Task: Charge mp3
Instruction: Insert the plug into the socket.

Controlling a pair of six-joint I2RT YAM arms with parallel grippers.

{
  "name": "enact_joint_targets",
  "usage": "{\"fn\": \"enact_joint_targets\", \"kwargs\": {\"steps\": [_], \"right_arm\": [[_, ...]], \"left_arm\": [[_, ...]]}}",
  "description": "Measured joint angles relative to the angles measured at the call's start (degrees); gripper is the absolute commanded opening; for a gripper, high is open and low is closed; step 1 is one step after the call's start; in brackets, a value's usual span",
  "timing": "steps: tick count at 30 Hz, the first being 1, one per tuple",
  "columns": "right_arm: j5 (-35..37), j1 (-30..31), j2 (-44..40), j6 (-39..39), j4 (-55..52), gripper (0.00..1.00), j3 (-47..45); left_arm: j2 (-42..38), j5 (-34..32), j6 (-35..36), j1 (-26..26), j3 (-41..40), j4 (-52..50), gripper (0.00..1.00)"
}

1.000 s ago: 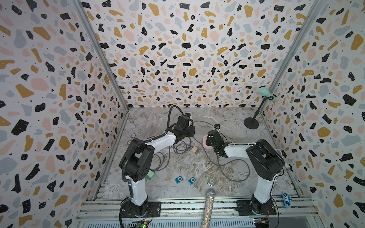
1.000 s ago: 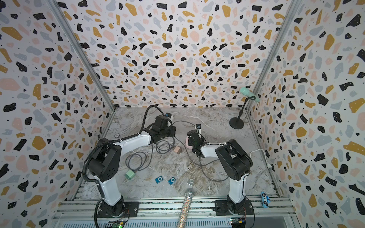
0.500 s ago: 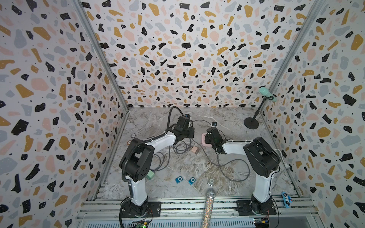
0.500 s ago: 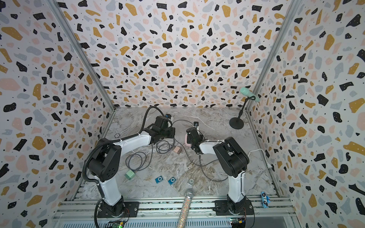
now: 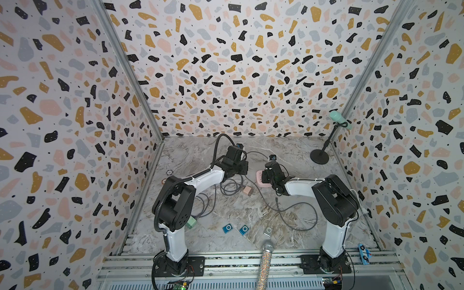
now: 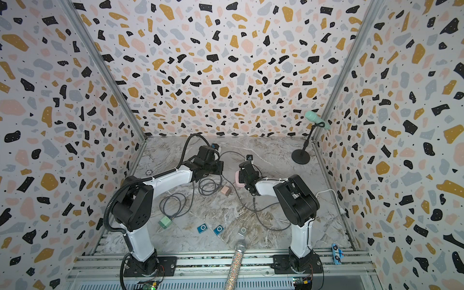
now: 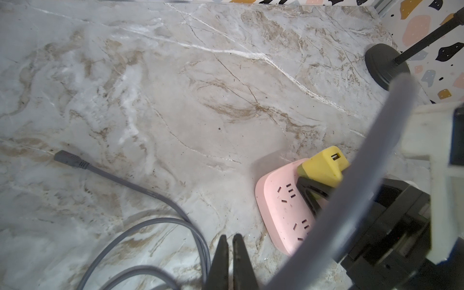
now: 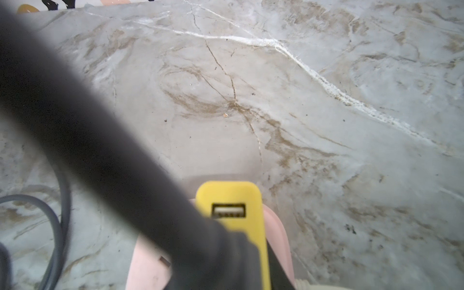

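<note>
Left pincer (image 7: 229, 261): tips nearly together, nothing visible between them. Hovering low over the worktop (image 7: 175, 100), just beside the socket work. Likely parked there to stay clear while keeping close to the lead.

Ahead and to the left of those tips: small plug (image 7: 69, 160) of the grey cable (image 7: 140, 185), lying free, loops trailing back under the pincer. Not yet picked up. Presumably the end meant for the player.

Well behind both pincers, toward the arm bases: mp3 players (image 5: 228, 228), two blue plus a silver player (image 5: 268, 231), in a row. Untouched, no lead attached.

Ahead and to the right of the left tips, near: pink power strip (image 7: 281, 208), flat on the worktop. Yellow USB adapter (image 7: 324, 168) on the end farther from the left pincer.

Right pincer (image 5: 265, 177): partly closed, clamped on the yellow USB adapter, one black finger (image 7: 311, 193) seen against its side. Gripped so, by the look of it, to press the prongs into the strip. USB port beyond the fingertips, uncovered, free for the cable. Seating depth: cannot tell. Dark blurred band across the right wrist view, probably a cable close to the lens.

Judged step: powering the adapter. Cable to port and cable to player not yet done.
</note>
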Motion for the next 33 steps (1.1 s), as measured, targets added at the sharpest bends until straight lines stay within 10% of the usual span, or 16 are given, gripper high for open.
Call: {"fn": "enact_joint_targets", "kwargs": {"steps": [9, 33], "right_arm": [[-0.42, 1.01, 0.04, -0.61, -11.63, 0.48, 6.1], [0.24, 1.25, -7.93, -0.83, -13.29, 0.59, 0.33]], "left_arm": [[0.0, 0.0, -0.13, 0.0, 0.02, 0.17, 0.05], [-0.15, -0.02, -0.76, -0.57, 0.02, 1.27, 0.05]]}}
